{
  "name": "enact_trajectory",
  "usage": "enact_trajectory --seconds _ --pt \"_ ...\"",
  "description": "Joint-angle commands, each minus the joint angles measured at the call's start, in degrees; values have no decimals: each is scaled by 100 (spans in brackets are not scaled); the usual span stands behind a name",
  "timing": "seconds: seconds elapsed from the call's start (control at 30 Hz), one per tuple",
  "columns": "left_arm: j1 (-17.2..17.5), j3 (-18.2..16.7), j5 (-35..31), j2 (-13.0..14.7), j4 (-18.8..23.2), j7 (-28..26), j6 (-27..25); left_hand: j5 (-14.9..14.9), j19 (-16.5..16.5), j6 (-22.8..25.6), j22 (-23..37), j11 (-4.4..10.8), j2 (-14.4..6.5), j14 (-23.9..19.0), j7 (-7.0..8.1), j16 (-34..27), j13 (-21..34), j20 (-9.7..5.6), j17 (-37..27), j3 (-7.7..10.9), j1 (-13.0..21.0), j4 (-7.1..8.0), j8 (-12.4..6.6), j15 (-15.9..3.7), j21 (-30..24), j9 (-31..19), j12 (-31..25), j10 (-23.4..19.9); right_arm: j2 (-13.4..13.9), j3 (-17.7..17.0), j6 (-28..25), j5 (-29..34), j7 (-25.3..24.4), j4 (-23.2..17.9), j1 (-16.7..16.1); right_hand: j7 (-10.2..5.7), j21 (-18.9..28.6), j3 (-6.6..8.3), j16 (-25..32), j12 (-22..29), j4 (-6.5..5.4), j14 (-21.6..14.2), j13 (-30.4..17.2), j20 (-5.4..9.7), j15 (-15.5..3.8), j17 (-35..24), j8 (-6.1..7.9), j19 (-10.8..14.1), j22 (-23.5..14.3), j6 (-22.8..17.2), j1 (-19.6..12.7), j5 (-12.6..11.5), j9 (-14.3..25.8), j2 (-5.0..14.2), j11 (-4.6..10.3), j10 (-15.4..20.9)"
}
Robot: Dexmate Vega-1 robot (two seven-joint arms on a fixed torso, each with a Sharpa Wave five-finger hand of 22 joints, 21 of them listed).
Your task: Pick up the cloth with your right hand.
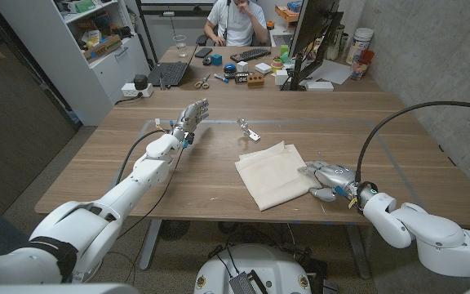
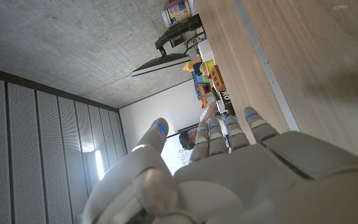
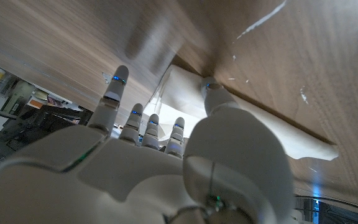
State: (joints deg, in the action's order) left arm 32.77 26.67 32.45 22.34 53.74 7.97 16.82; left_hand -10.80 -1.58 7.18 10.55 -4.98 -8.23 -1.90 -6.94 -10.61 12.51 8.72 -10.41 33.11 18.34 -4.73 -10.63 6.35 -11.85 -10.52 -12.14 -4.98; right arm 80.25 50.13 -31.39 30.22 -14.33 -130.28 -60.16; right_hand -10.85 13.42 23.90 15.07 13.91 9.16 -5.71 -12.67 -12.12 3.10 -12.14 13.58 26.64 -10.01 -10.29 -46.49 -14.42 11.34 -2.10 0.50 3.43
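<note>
Wooden worktop (image 1: 219, 192), long planks, pale tape lines marking a rectangle across it. Cream cloth (image 1: 274, 173) lies loosely folded on the worktop, right of centre, one corner toward the near edge.

My right robot hand (image 1: 326, 181) sits at the cloth's right edge, fingers (image 1: 312, 170) reaching onto the fabric. From the right wrist view the fingers (image 3: 143, 123) are stretched out and a little apart, the thumb tip over the cloth (image 3: 185, 99); I cannot tell whether anything is pinched yet. The cloth lies on the wood, not lifted.

My left robot hand (image 1: 191, 114) is out over the far left part of the worktop, well apart from the cloth, fingers extended and spread, holding nothing. Left wrist view shows the same hand (image 2: 229, 168) with straight fingers.

A small metal clip-like object (image 1: 248, 131) lies beyond the cloth, apart from it.

Room: a second desk (image 1: 219, 69) abuts the far edge, carrying a laptop (image 1: 170, 73), keyboard (image 1: 250, 55), scissors (image 1: 204, 80), monitor (image 1: 310, 37) and small coloured items. A person (image 1: 237, 20) sits behind it. Shelving (image 1: 96, 37) on the left, grey concrete wall (image 1: 439, 57) on the right.
</note>
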Motion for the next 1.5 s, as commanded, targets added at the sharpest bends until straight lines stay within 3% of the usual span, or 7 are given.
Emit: enact_trajectory --seconds 0.03,0.37,0.6,1.03,1.23,1.4,1.5 --pt "-4 -12 16 -12 -21 18 48 -30 5 39 7 3 0 12 3 -21 12 46 -18 42 -45 -1 -33 3 2 -10 -30 39 -141 49 -72 127 -385 123 -97 -31 54 35 114 90 -33 -203 -24 4 -41 -46 78 175 -19 -223 -92 -11 17 -5 76 217" --pt "-38 -10 22 -33 -85 49 63 -30 5 36 8 6 2 10 8 -22 8 47 -18 46 -50 -3 -31 1 1 -10 -31 41 -323 64 -180 285 -702 253 -223 -146 152 31 356 271 -19 -718 -91 31 -229 -144 197 749 -26 -875 -311 37 21 100 333 768" --pt "-55 -7 9 -41 -109 41 83 -30 7 40 8 14 1 9 10 -23 6 48 -17 50 -52 -5 -33 3 1 -10 -33 38 -610 19 -431 385 -1064 364 -401 -159 154 23 410 319 -15 -865 -117 9 -261 -172 224 845 -28 -1051 -328 49 22 43 362 902" --pt "-122 4 7 -76 -232 94 106 -30 10 41 9 5 3 9 4 -23 1 51 -17 54 -60 -7 -32 2 1 -11 -37 34 -835 76 -445 715 -883 545 -420 -161 124 96 511 421 -28 -1117 -186 50 -307 -264 304 958 -41 -1524 -422 38 28 72 547 1184" --pt "-146 -1 13 -104 -290 108 138 -30 7 41 9 8 4 10 3 -22 0 53 -17 56 -62 -9 -32 2 0 -11 -38 33 -906 33 -360 756 -1151 654 -493 -174 210 106 793 597 -1 -1512 -276 309 -439 -465 404 1275 -69 -2064 -687 87 37 252 770 1571" --pt "-163 -3 21 -130 -346 120 162 -29 10 43 9 10 5 9 4 -23 -1 53 -17 56 -65 -9 -32 -1 1 -11 -38 34 -893 -28 -330 729 -1205 634 -529 -183 366 17 1135 768 4 -1875 -392 722 -611 -776 467 1648 -111 -2505 -907 173 48 373 811 1846" --pt "-174 -2 25 -144 -384 134 171 -29 11 43 9 5 6 8 5 -23 -2 53 -17 57 -67 -9 -32 -1 1 -11 -38 34 -881 -62 -305 712 -1266 620 -559 -185 418 -28 1274 827 0 -2004 -437 809 -672 -910 461 1740 -127 -2598 -981 208 50 417 882 1927"
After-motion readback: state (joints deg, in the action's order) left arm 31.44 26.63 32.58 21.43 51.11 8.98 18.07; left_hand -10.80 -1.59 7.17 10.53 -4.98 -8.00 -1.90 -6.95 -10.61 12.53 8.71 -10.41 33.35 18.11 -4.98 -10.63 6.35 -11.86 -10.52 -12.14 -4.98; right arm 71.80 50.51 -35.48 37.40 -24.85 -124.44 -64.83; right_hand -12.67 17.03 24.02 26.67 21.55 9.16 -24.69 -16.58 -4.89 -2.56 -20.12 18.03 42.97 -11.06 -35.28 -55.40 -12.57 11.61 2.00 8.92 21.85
